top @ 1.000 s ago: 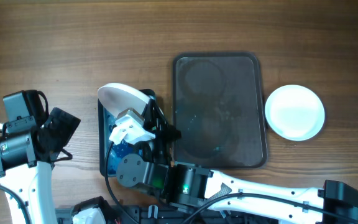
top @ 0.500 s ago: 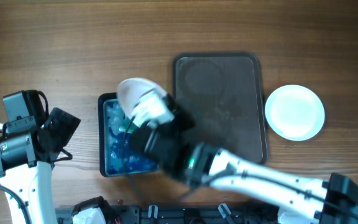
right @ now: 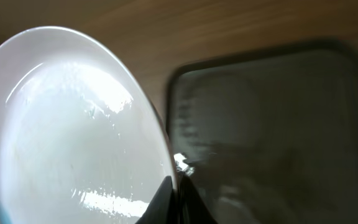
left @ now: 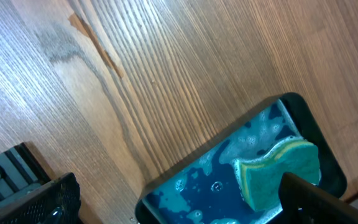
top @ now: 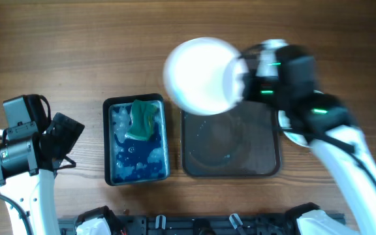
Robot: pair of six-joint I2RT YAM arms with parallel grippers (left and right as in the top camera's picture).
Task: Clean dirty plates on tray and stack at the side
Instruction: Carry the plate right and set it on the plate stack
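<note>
Plate (top: 201, 75), plain white, glossy

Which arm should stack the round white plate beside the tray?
Right. Its end effector grips the round white plate at the edge of the dark brown rectangular tray; the left end effector is open, empty, far left past the blue rectangular tub.

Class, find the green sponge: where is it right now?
In the overhead view, the green sponge lies in the blue tub, at its far end, left of the brown tray.
</note>
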